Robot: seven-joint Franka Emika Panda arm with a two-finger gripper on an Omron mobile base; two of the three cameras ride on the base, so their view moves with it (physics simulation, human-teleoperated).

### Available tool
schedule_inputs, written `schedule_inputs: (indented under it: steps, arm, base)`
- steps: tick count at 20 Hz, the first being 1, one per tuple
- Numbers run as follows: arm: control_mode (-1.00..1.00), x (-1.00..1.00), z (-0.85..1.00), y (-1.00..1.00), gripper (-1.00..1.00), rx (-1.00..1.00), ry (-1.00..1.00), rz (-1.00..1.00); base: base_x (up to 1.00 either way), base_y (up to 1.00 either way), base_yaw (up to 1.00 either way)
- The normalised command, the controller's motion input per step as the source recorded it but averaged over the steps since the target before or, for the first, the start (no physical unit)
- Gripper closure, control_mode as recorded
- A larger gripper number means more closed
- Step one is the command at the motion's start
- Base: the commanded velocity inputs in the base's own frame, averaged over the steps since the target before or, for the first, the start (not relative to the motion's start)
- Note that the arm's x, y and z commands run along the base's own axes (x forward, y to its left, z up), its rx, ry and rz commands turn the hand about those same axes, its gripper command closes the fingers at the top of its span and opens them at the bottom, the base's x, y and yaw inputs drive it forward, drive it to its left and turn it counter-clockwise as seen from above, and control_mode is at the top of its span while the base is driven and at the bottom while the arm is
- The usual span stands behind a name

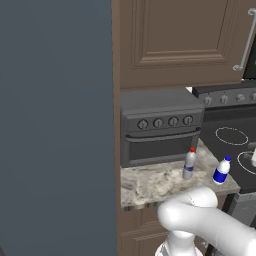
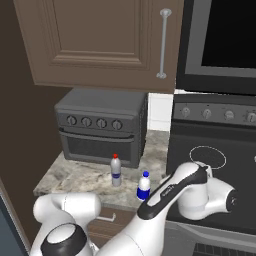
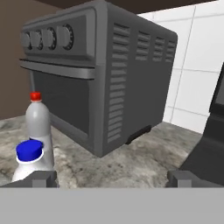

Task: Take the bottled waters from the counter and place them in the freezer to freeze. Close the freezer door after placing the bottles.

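Two bottled waters stand upright on the granite counter point(image 1: 150, 186) in front of the toaster oven. The red-capped one point(image 1: 189, 164) point(image 2: 116, 171) is nearer the oven. The blue-capped one point(image 1: 221, 171) point(image 2: 144, 186) stands by the counter's front right corner. In the hand view my gripper point(image 3: 111, 180) is open, its fingertips wide apart with nothing between them. The blue-capped bottle point(image 3: 28, 159) is just beyond the left fingertip, and the red-capped bottle point(image 3: 38, 120) is behind it. The freezer's flat slate blue-grey panel point(image 1: 55, 125) rises at the left; I cannot tell whether this is its door.
A dark grey toaster oven point(image 1: 160, 130) point(image 2: 102, 125) point(image 3: 96, 74) takes up the back of the counter. A black stovetop point(image 2: 215, 160) with ring burners borders the counter on the right. Brown wall cupboards point(image 2: 100, 40) hang overhead. My white arm point(image 2: 170, 200) reaches across the counter's front.
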Motion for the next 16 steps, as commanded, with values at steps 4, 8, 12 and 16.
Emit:
schedule_inputs:
  steps: [4,8,12,16]
  arm:
    - [-1.00,0.00,-0.22,0.00,-1.00,0.00,0.01,0.00]
    - [-1.00,0.00,-0.11,0.00,-1.00,0.01,0.00,0.00]
    - [-1.00,-0.05,-0.12,0.09,-1.00,0.00,0.00,0.03]
    - [-1.00,-0.10,-0.15,0.13,-1.00,0.00,0.00,0.04]
  base:
    - [0.00,0.00,0.00]
    - [0.00,0.00,0.00]
    - [0.00,0.00,0.00]
    - [0.00,0.00,0.00]
